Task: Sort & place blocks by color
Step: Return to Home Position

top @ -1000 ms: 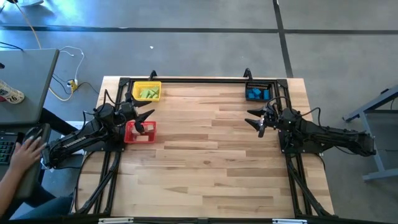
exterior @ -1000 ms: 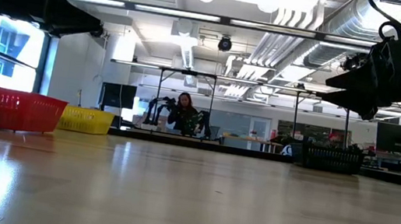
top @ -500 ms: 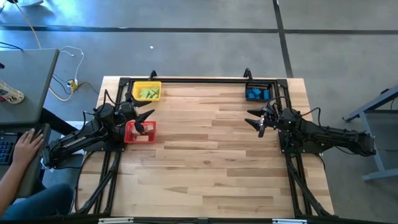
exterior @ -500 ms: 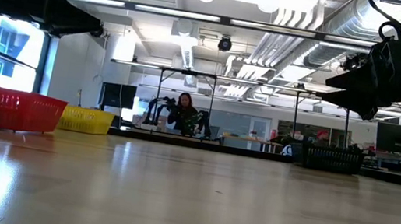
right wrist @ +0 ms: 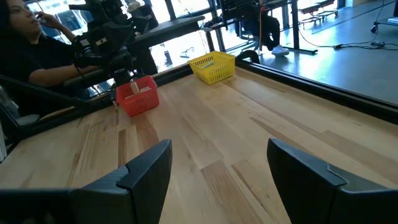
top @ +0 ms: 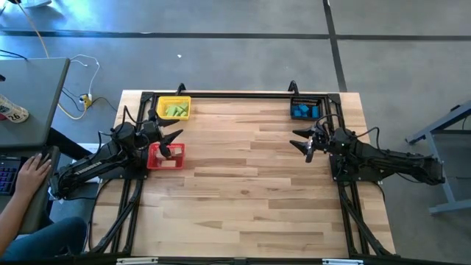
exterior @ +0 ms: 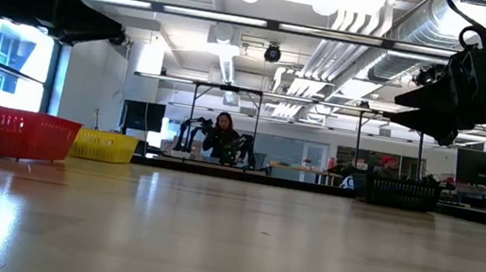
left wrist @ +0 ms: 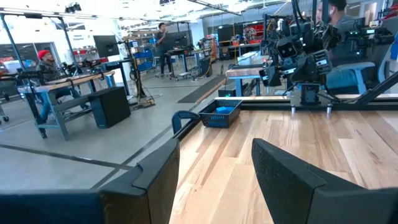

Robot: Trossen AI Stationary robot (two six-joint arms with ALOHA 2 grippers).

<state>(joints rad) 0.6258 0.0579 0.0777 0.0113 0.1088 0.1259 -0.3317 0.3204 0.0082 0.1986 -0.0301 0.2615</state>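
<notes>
No block lies on the bare table. Light green blocks (top: pixel 175 110) sit in the yellow bin (top: pixel 159 108), blue blocks (top: pixel 302 112) in the black bin (top: pixel 318 109), and tan pieces (right wrist: pixel 133 91) show in the red bin (top: pixel 179 159). My left gripper (top: pixel 172 143) hangs open above the red bin's far side, and its fingers (left wrist: pixel 214 180) hold nothing. My right gripper (top: pixel 300 143) is open too, raised off the table just nearer than the black bin, and its fingers (right wrist: pixel 217 174) hold nothing.
The yellow bin (exterior: pixel 106 145) stands at the far left, the red bin (exterior: pixel 5 131) nearer on the left and the black bin (exterior: pixel 402 192) at the far right. A black frame (top: pixel 235 93) runs along the table's far edge. A person's hand (top: pixel 29 177) rests beyond the left edge.
</notes>
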